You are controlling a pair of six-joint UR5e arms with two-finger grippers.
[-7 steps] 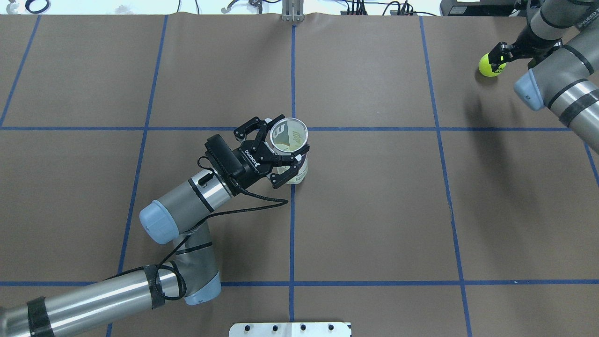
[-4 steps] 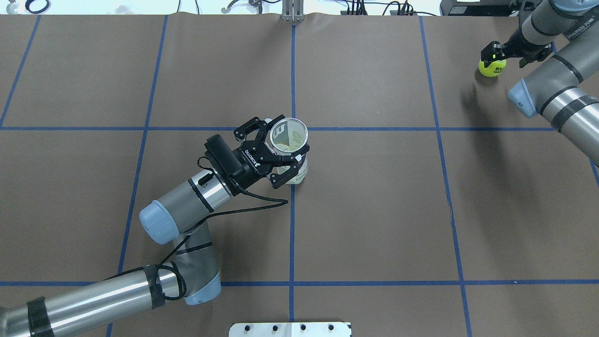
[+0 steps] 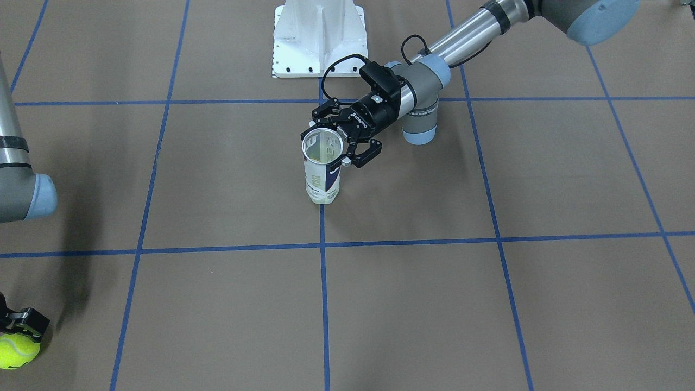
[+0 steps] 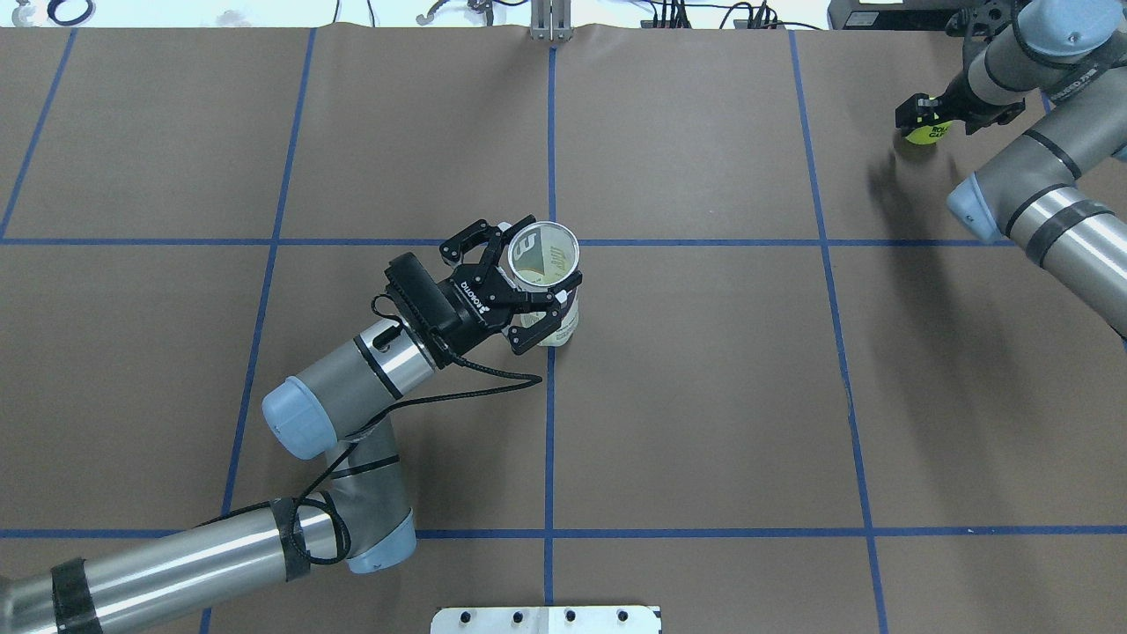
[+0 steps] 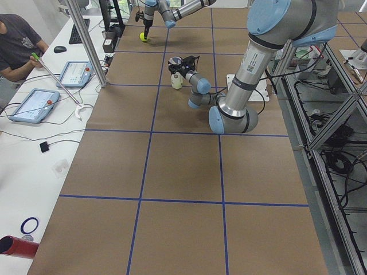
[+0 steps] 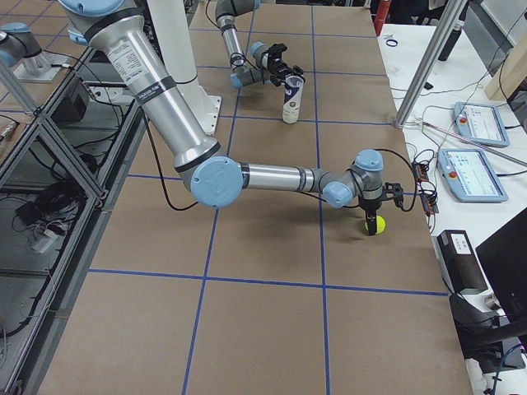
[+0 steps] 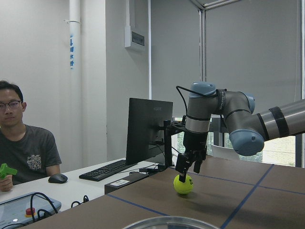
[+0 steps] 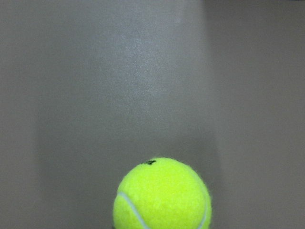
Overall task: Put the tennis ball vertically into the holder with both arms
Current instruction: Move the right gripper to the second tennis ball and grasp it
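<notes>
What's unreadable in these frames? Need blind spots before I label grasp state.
- Any touch of the right gripper on the yellow tennis ball: overhead, the wrist covers any contact; the right wrist view shows no fingers; the front view crops it at the edge.
- Contents at the bottom of the clear plastic tennis-ball can: its label and the left gripper block them.
- Ball's print: too small everywhere.

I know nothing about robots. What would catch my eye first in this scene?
Probably the bright yellow tennis ball, at the far corner of the table on the robot's right, with the right arm's fingers open above it. Next comes the clear holder, standing upright mid-table with its open end up, clasped near the rim by the left arm's fingers.
</notes>
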